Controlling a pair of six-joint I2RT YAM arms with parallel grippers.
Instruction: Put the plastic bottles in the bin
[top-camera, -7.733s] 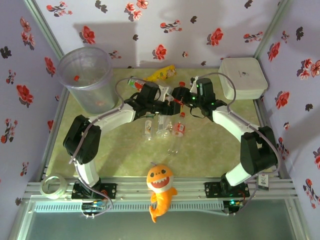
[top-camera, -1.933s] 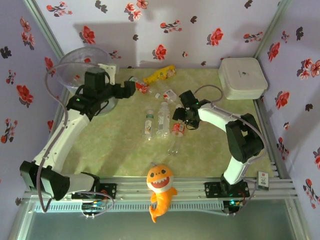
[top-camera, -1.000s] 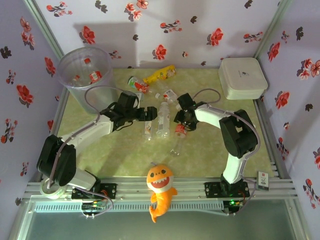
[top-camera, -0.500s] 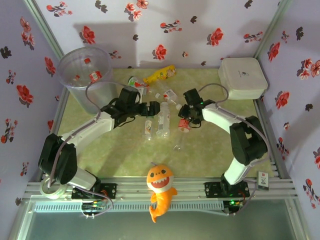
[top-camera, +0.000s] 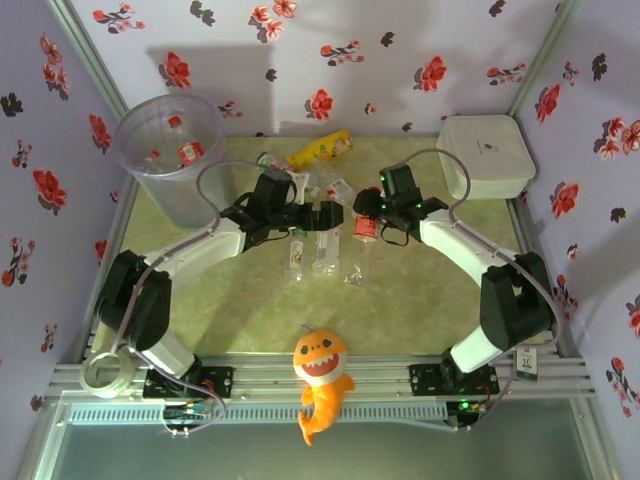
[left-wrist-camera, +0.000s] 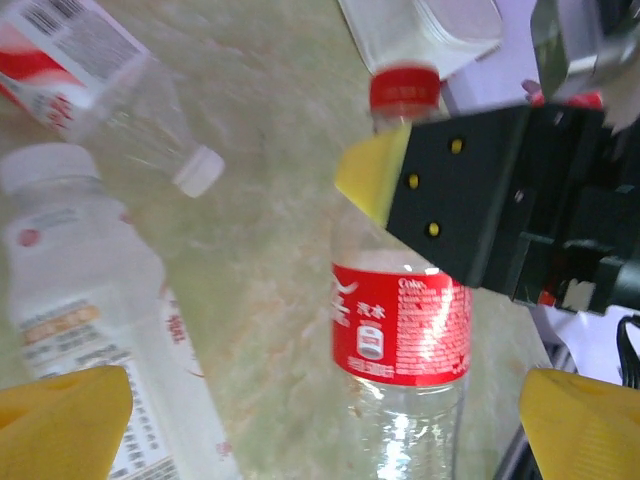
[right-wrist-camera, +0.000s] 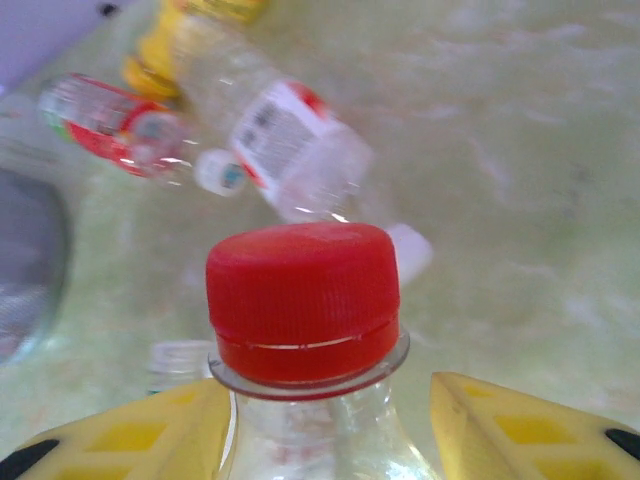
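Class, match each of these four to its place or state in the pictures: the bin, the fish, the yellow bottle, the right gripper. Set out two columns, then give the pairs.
1 bin
2 fish
3 yellow bottle
4 right gripper

a shut on a red-capped bottle
b far left corner
c near edge, middle
d far side, middle

Pairs: 1-b, 2-c, 3-d, 4-a

Little reads cleanly. In the left wrist view, the red-labelled bottle (left-wrist-camera: 400, 330) carries white Chinese characters and a round emblem, with "Coke" and "汽水" legible. A barcode stands on the white-and-red label of the tipped bottle (left-wrist-camera: 75, 50). The white bottle (left-wrist-camera: 85, 330) bears an orange strip of illegible small print.
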